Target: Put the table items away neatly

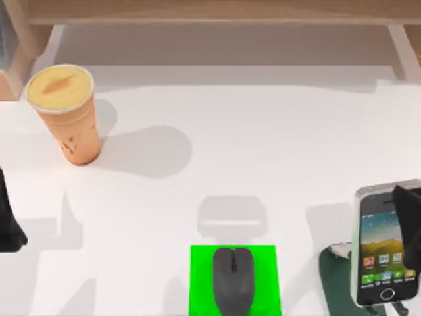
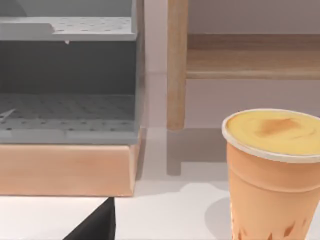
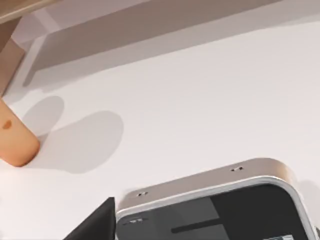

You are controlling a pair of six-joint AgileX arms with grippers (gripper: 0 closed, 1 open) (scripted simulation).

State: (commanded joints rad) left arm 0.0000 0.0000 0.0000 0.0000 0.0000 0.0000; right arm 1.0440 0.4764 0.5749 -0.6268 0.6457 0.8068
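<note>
1. Three items make up the job: mouse (image 1: 233,281), phone (image 1: 387,243) and cup (image 1: 66,113).
2. One looks settled. The mouse lies on the green pad (image 1: 201,280), well to the left of the right pincer (image 1: 409,209) and far to the right of the left one.
3. The phone is the step in hand, by my reading. It stands tilted over the dark green stand (image 1: 332,276), with the right pincer at its upper right edge; the dark finger overlaps the frame there.
4. Whether that pincer grips the phone or has let go, I cannot tell; the finger gap is hidden in the top view, and the right wrist view gives just the phone's upper edge (image 3: 210,182) close below the camera and a dark finger tip.
5. The cup waits on the counter (image 1: 263,145), upright with no lid on its yellow drink, ahead of the left pincer (image 1: 8,227) and somewhat to its right. It looks untouched.
6. The left arm sits at the counter's left edge, well short of the cup. Its pincer state I cannot tell either; a single dark tip shows in the left wrist view.
7. A grey shelf rack (image 2: 67,80) on a wooden base stands beyond the left pincer, beside the cup (image 2: 272,170).
8. Judged overall: mouse placed, phone nearly or just seated, cup left. Roughly two thirds through.
</note>
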